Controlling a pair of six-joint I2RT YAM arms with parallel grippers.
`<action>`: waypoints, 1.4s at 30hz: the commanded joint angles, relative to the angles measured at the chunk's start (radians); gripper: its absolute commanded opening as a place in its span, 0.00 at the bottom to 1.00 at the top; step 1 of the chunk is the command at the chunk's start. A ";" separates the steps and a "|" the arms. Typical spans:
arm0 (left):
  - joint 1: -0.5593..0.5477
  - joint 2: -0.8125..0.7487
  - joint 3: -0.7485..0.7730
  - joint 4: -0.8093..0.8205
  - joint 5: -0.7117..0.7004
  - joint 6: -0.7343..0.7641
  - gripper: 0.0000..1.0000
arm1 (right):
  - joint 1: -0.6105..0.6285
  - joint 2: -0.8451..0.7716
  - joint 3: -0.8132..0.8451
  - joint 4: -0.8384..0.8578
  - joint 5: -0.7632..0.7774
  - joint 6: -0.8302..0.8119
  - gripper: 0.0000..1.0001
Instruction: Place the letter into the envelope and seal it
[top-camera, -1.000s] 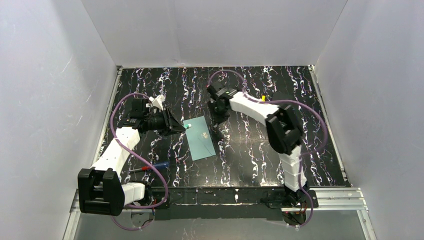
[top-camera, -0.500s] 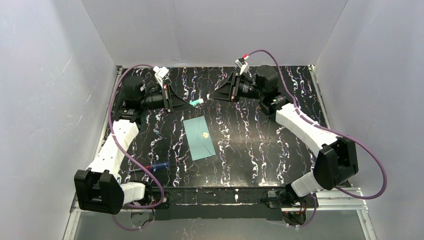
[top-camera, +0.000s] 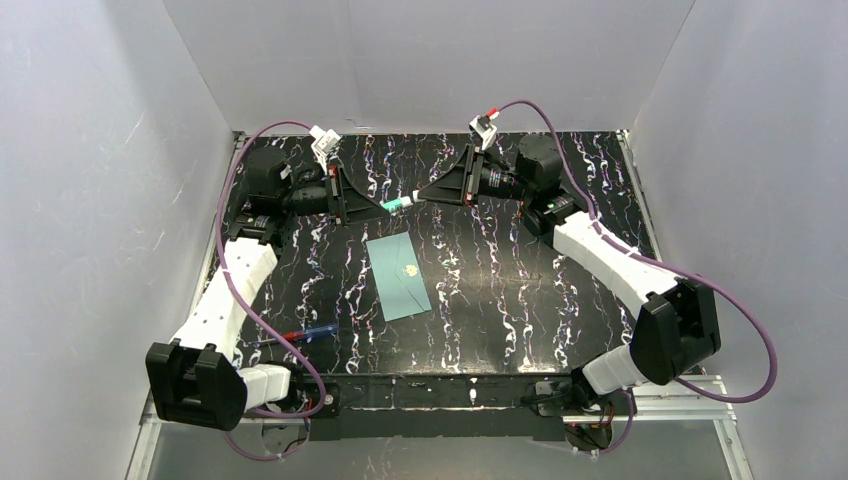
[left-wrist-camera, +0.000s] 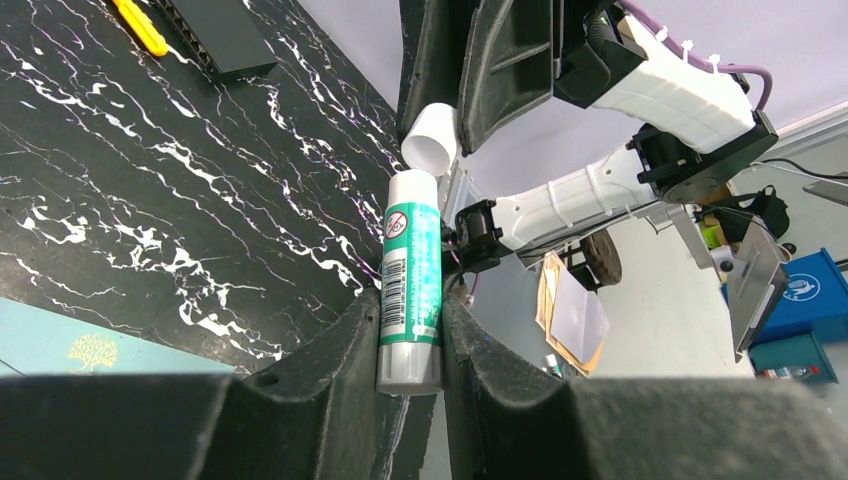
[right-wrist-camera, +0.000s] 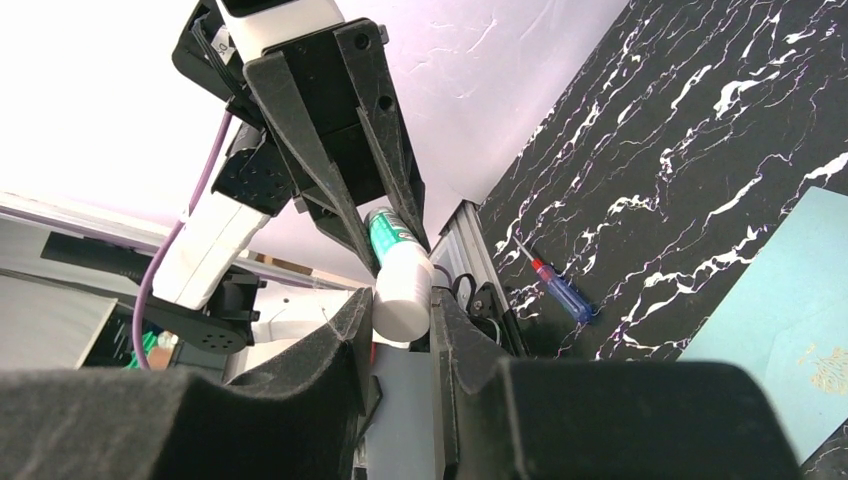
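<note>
Middle of table (top-camera: 520, 290): envelope (top-camera: 400, 276). Beyond it, raised: glue stick (top-camera: 394, 205), left gripper (top-camera: 372, 208) at its left end, right gripper (top-camera: 422, 197) at its right. Near left: screwdriver (top-camera: 305, 334).

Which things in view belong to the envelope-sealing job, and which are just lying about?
Job: envelope; glue stick, its body held in the left gripper, its cap in the right gripper.
Lying about: screwdriver; black block; yellow object.
No letter is in view.
</note>
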 joint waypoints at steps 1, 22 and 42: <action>0.000 -0.029 0.043 0.002 0.011 0.013 0.00 | 0.028 -0.032 0.016 -0.004 -0.011 -0.044 0.14; -0.018 -0.024 0.038 0.015 0.109 0.071 0.00 | 0.045 0.012 0.008 0.149 -0.049 0.058 0.10; -0.144 0.019 0.080 -0.005 0.095 0.172 0.00 | 0.117 0.046 0.012 0.125 -0.138 0.108 0.01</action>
